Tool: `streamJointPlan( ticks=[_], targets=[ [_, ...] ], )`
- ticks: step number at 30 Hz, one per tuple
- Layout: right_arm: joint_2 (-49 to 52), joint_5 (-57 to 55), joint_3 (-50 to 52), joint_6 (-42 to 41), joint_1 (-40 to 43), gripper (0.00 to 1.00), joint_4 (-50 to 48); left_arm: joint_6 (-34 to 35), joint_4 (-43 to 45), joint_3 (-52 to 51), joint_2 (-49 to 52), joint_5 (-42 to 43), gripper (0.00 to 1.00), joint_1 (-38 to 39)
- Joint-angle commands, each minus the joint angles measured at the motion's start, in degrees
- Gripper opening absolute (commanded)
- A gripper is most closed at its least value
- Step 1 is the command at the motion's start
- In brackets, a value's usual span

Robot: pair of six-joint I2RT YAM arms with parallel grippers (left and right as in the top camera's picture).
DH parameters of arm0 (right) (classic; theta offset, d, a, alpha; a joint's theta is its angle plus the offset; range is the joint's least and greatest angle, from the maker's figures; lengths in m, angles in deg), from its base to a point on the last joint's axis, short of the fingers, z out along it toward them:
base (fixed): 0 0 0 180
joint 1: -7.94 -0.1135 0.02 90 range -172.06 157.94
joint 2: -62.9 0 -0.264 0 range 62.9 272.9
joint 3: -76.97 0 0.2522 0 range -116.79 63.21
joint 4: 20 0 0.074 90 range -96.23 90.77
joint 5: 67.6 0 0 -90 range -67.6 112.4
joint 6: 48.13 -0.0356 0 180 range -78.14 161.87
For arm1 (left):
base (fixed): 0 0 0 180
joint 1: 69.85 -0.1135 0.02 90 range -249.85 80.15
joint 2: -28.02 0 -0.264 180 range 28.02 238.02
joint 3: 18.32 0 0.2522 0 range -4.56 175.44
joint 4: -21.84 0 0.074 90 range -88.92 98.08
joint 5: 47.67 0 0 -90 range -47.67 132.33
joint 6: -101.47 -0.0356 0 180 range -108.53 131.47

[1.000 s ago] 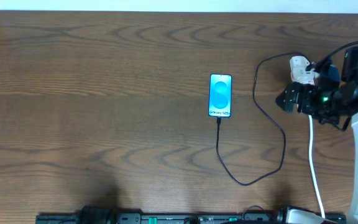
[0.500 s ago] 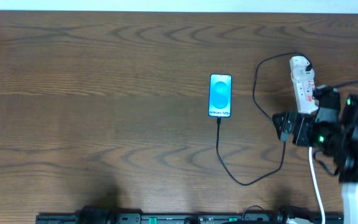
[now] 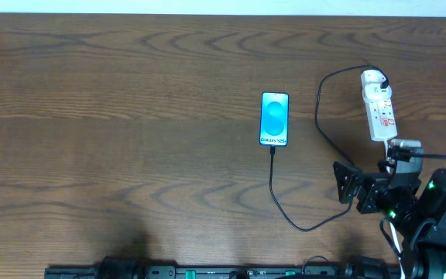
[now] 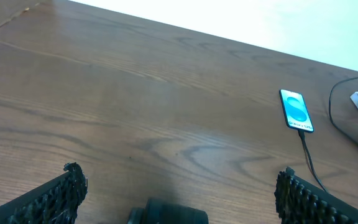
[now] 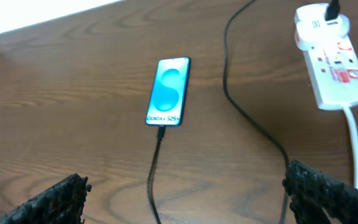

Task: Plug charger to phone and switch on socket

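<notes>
The phone (image 3: 275,118) lies flat mid-table with its cyan screen lit, also seen as phone (image 5: 168,91) and phone (image 4: 296,110). The black charger (image 3: 309,228) cable runs from the phone's near end, where its plug tip sits against the port, loops toward me and climbs to the socket (image 3: 379,105). The socket (image 5: 331,62) is a white strip with red marks. My right gripper (image 3: 352,188) hovers open, near side of the socket; right gripper (image 5: 186,177) holds nothing. My left gripper (image 4: 179,174) is open over bare wood, far left of the phone.
The socket's thick white cord (image 5: 355,143) runs toward the near edge beside my right finger. The charger cable (image 5: 156,168) crosses between my right gripper's fingers on the table below. The wooden table (image 3: 114,116) stretches wide to the left.
My right arm has pulled back from above the socket toward the near edge, uncovering the whole strip. Phone, cable and left gripper have not moved.
</notes>
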Motion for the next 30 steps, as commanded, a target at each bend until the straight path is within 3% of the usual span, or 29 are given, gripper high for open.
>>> streamJointPlan(
  ticks=[1, 24, 30],
  targets=[
    [-1.8, 2.7, 2.8, -1.9, -0.6, 0.99, -0.9, 0.5, 0.0, 0.0, -0.4, -0.9, 0.98, -0.2],
    [-3.7, 10.4, 13.6, 0.3, -0.6, 0.99, -7.0, 0.5, 0.0, 0.0, -0.4, -0.9, 0.98, -0.2],
    [-11.5, 8.1, 19.3, 0.3, -2.1, 0.99, -13.6, 0.5, 0.0, 0.0, -0.4, -0.9, 0.98, -0.2]
  ],
)
